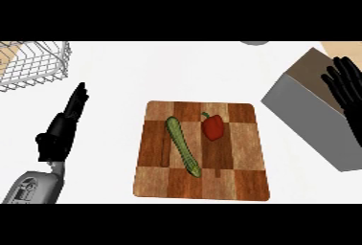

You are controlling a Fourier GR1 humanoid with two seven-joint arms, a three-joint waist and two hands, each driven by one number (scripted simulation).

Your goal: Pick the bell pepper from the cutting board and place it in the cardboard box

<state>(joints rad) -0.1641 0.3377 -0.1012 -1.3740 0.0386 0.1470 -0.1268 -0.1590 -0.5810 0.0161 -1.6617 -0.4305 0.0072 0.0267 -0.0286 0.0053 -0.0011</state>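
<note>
Lying on the board [201, 149], right of centre toward its far half, the pepper [213, 127] is small, red and rests on its side with the green stem pointing away from the robot. A cucumber [183, 146] lies just beside it on the left, apart by a narrow gap. The pepper is probably light and hollow, firm enough to take a squeeze, though its smooth waxy skin could slip and its rounded body may roll. The best hold is likely across the widest part, fingers on one side and thumb on the other, approaching from the right, away from the cucumber. The right hand [346, 86] hovers above the box [304, 119], fingers spread and straight, holding nothing. The left hand [63, 129] rests left of the board, fingers straight, empty. A wire basket [35, 64] sits far left.
</note>
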